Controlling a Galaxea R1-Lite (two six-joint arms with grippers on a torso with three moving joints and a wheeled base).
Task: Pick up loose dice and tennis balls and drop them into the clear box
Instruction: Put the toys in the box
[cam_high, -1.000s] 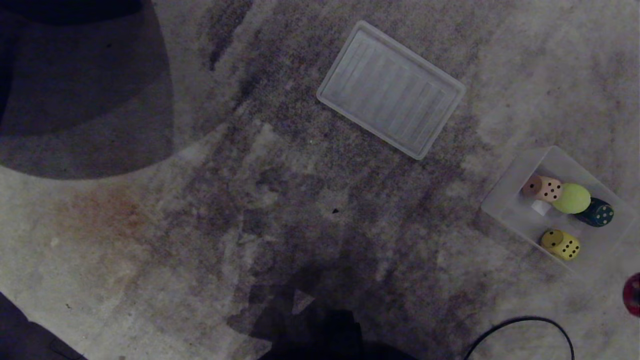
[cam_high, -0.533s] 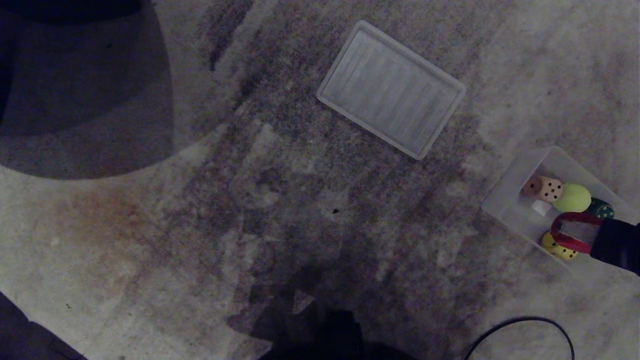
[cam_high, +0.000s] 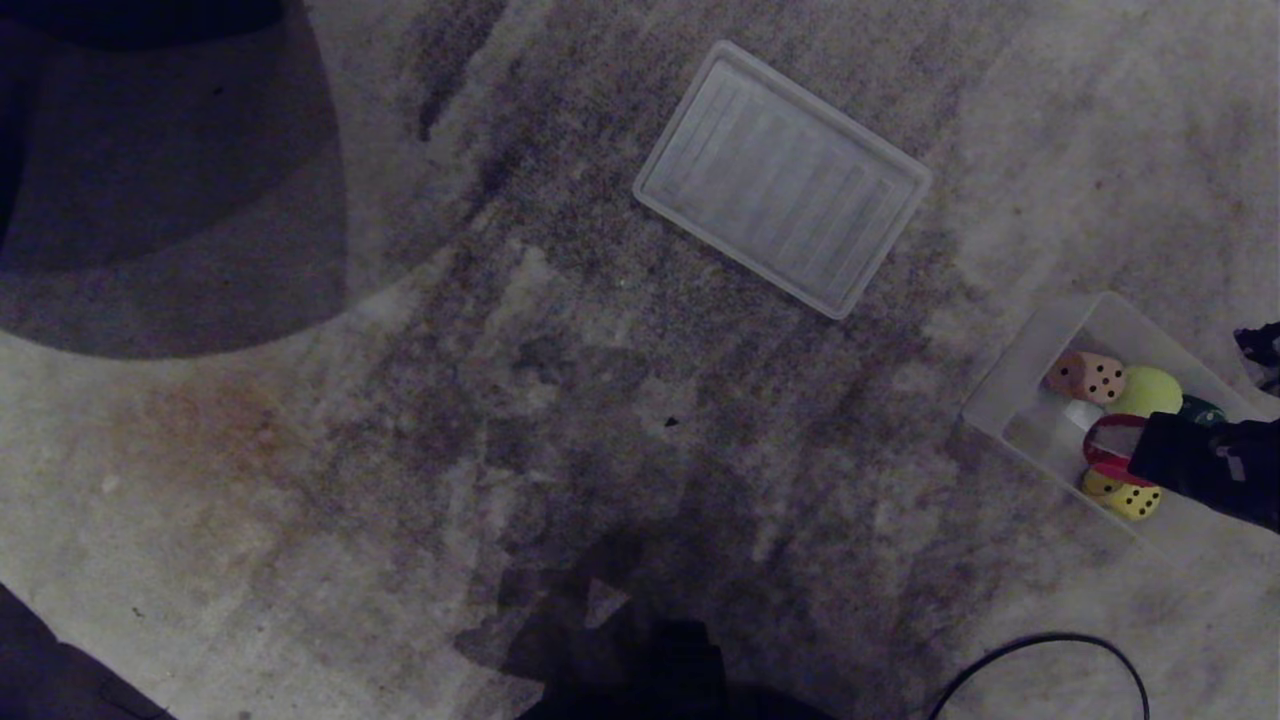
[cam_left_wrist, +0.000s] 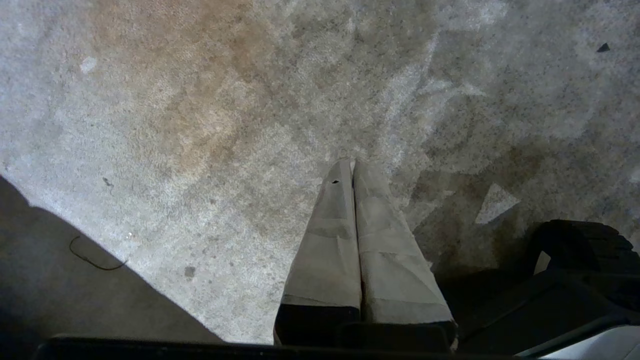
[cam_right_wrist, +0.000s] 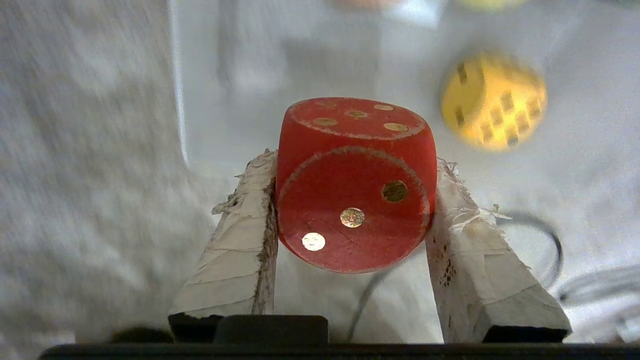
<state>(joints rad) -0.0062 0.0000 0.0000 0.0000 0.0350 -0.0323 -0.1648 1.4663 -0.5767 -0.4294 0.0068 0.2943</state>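
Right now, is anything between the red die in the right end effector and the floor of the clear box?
Partly. The right end effector holds the red die over the clear box, with the yellow die close beside and partly under it. The tennis ball and beige die lie further along the box. No lid covers the box.

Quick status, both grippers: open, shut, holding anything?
Left gripper: shut, empty, above the floor.
Right gripper: shut on the red die, over the clear box.

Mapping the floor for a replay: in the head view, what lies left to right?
Ribbed white panel → clear box holding the beige die → tennis ball, with the right gripper over the box.
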